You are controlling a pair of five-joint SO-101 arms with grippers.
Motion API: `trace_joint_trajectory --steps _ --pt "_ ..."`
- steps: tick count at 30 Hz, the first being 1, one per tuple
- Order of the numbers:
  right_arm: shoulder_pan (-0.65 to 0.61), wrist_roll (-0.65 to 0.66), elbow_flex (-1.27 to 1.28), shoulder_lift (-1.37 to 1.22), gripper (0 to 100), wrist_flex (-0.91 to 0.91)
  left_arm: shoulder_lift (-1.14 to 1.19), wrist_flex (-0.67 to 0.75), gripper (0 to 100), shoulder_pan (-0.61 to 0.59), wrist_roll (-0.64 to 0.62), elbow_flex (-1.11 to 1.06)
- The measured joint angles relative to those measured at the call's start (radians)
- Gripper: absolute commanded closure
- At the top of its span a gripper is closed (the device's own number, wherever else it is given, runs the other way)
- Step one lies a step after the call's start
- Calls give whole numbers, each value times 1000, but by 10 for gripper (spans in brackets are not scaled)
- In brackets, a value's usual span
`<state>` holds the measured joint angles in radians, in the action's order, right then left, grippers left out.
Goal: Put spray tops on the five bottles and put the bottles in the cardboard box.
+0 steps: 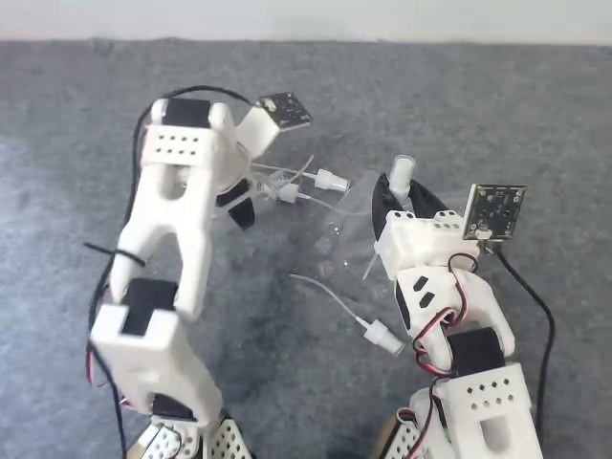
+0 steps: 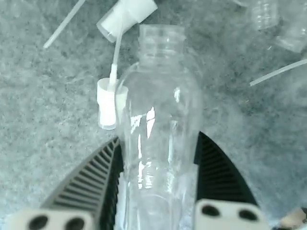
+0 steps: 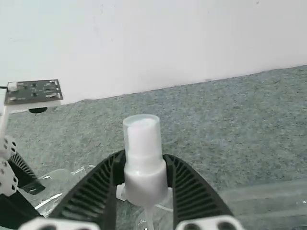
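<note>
The left gripper [image 2: 158,143] is clamped on a clear plastic bottle [image 2: 160,91], open neck jutting out ahead of it; the right gripper [image 3: 143,160] pinches a white plastic spray top [image 3: 141,134] upright between its jaws. No bottle seems capped yet, so fitting and boxing all remain. The held bottle looks unlabelled, with no legible writing.
</note>
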<state>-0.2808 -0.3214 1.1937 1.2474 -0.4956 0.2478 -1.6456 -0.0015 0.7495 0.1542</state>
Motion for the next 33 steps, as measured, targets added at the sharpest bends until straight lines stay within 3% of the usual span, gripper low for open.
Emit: trace_joint_trajectory --steps 10,19,25,33 --pt "0 0 0 0 991 0 -258 284 885 6 -3 -410" --pt "0 0 0 0 991 0 -454 554 885 8 -124 -684" --pt "0 0 0 0 991 0 -528 707 885 6 -241 -799" --pt "0 0 0 0 991 0 -545 733 885 17 -529 -815"
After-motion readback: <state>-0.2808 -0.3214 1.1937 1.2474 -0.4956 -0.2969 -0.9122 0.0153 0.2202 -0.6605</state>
